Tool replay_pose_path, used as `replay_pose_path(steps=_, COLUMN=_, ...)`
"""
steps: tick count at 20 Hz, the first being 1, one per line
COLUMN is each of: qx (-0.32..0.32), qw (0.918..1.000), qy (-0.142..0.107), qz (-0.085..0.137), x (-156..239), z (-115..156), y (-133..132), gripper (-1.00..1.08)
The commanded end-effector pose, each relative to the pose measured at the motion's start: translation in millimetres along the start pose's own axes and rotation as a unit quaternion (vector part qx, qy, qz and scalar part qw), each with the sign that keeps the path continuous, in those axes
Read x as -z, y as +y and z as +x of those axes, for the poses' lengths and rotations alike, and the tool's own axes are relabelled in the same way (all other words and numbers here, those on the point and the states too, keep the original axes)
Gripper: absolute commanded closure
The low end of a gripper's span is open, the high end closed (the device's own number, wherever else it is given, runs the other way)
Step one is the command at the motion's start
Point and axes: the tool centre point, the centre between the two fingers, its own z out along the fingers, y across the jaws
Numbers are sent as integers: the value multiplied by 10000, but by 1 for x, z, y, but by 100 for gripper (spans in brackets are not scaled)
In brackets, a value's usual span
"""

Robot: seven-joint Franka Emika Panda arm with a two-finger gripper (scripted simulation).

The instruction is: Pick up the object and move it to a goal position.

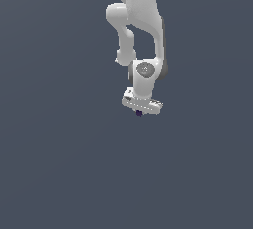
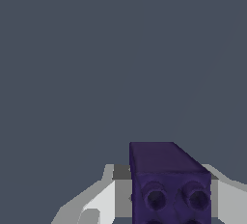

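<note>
1. dark purple object [image 2: 170,184], blocky, with round holes on the face toward the wrist camera.
2. white gripper [image 1: 140,113] clamped on the object; light finger [image 2: 99,201] pressed against one side of it in the wrist view, another light finger part against the opposite side.
3. exterior view: object [image 1: 139,113] shows as a tiny dark speck just under the gripper's white bar, poking out below it.
4. white arm [image 1: 141,23] comes down from the top edge of the exterior view, gripper at its lower end.
5. gripper body tilted, its end toward the exterior view's right sitting lower.
6. plain grey-blue background [image 1: 54,164] all around the gripper; cannot tell whether the object touches any surface.
</note>
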Motion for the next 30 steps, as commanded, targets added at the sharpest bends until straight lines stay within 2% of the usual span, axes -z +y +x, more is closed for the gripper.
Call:
replay_pose_path(steps=1, qx=-1, qw=10000, qy=1, qz=0, x=1, z=0, y=1, gripper=108)
replay_pose_path(steps=8, qx=-1, qw=10000, qy=1, qz=0, x=18, z=2, y=11, gripper=108)
replay_pose_path(steps=14, qx=-2, qw=10000, qy=0, qz=2, x=50, z=6, y=30, gripper=108)
replay_pose_path(steps=30, qx=-5, qw=10000, qy=-5, qz=15, x=201, z=25, y=118, gripper=108)
